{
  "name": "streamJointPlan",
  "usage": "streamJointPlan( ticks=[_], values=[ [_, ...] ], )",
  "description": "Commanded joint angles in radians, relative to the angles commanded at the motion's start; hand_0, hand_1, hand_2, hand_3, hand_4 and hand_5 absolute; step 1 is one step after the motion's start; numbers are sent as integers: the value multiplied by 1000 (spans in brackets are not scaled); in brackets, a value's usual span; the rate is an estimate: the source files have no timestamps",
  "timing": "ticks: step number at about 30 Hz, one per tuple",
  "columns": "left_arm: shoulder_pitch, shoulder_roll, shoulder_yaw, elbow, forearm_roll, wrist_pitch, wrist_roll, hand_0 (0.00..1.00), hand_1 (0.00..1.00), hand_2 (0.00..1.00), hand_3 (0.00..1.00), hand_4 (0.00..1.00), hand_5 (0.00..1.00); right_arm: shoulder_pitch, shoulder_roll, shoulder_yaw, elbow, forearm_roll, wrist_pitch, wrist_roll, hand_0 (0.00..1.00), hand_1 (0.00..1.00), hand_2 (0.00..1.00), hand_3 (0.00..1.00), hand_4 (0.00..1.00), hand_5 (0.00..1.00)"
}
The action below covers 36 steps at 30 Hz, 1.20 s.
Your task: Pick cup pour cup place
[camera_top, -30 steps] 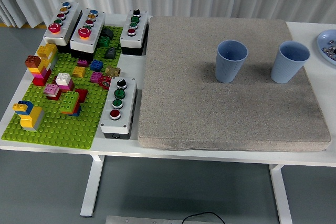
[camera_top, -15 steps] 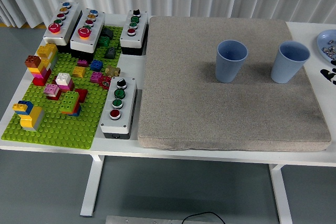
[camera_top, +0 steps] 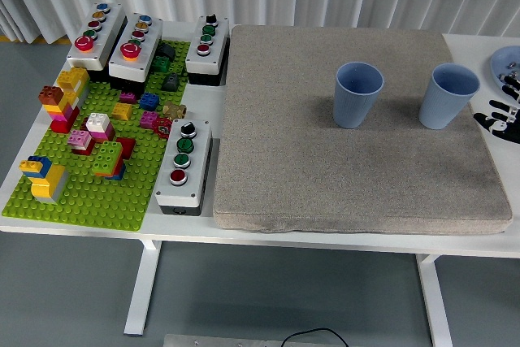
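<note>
White pleated curtains hang behind a white table (camera_top: 479, 243) that stands on a grey floor. Most of the tabletop is covered by a large grey felt mat (camera_top: 341, 168). Two blue cups stand upright on the far half of that mat, well apart from each other: the left cup (camera_top: 358, 94) near the mat's middle, the right cup (camera_top: 448, 96) close to the mat's right edge. Both are open at the top, and from here I cannot make out anything inside them.

At the picture's right edge the robot's right hand (camera_top: 504, 114) reaches in just past the mat's right side, near the right cup but not touching it. Only its dark fingers (camera_top: 490, 116) show, spread apart with nothing between them. Behind the hand, a blue plate (camera_top: 500, 60) sits at the table's far right corner with some small bits on it.

On the left side lies a green building-block baseplate (camera_top: 89, 193) dotted with colourful bricks (camera_top: 63, 95). Three button boxes (camera_top: 130, 46) stand along its far edge, and a fourth button box (camera_top: 183, 166) lies between the baseplate and the mat, with a black knob, two green buttons and a red one.
</note>
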<state>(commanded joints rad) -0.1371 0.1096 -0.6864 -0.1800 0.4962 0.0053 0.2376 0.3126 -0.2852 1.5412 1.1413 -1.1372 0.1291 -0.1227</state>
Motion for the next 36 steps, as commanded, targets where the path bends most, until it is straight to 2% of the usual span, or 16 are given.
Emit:
streamJointPlan(
  ticks=[5,14,20,26,36],
  values=[
    [1,0,-3,0,3,0,1,751,798,826,666,523,907,-1,12,-30,-20,35,-1,37,894,852,931,940,838,170],
    [7,-2,-32,0,-11,8,3,753,803,827,665,521,906,-3,16,-52,-15,51,8,44,892,850,931,935,836,168],
    [9,-5,-59,0,12,11,9,745,810,828,666,519,904,-6,15,-53,-10,57,12,54,893,850,930,937,835,171],
    [1,-10,-50,0,18,8,6,749,809,828,667,520,903,-7,7,-30,-23,55,16,61,890,850,930,933,832,174],
    [-8,-14,-30,0,4,3,3,755,809,828,666,521,902,-14,21,-35,-59,53,9,69,887,847,928,925,829,173]
  ],
)
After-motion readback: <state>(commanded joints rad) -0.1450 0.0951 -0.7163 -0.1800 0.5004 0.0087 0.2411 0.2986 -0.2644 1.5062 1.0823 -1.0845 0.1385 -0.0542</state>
